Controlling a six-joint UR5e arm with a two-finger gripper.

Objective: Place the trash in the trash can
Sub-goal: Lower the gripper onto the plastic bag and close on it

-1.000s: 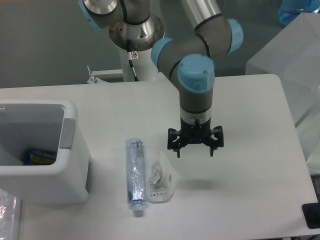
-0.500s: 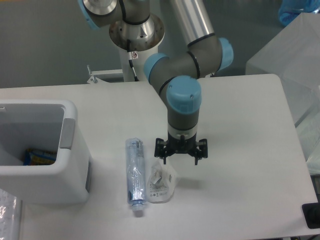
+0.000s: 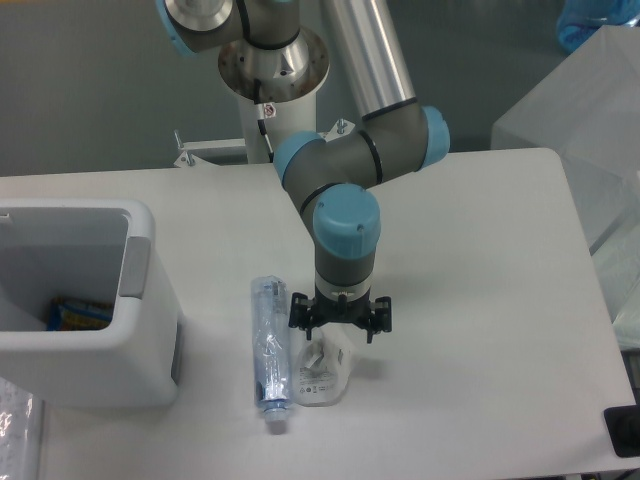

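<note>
Two pieces of trash: a bottle and a wrapper, side by side on the white surface [image 3: 480, 300], near its front edge.
Bottle [image 3: 270, 350]: long, clear and bluish, lying flat with its white cap [image 3: 275, 421] pointing toward the front edge. It sits between the trash can and the wrapper, apart from the can.
Wrapper [image 3: 322, 368]: small, clear and crumpled, with a white printed label. It lies just to the right of the bottle; whether the two touch cannot be told.
Trash can [image 3: 90, 310]: large white rectangular bin with rounded corners and a grey panel on the side facing the bottle. It stands at the left of the surface, open at the top. Something colourful, blue and yellow, shows at the bottom inside.
Arm [image 3: 350, 180]: grey with light blue caps, reaching down from a base at the back of the surface, wrist pointing straight down.
Hand [image 3: 340, 328]: black, with its two fingers spread wide apart and pointing down. It hangs directly over the upper end of the wrapper, a short way above it. It holds nothing; the fingertips do not touch the wrapper.
Background: pale translucent boxes stand beyond the right edge of the surface.
</note>
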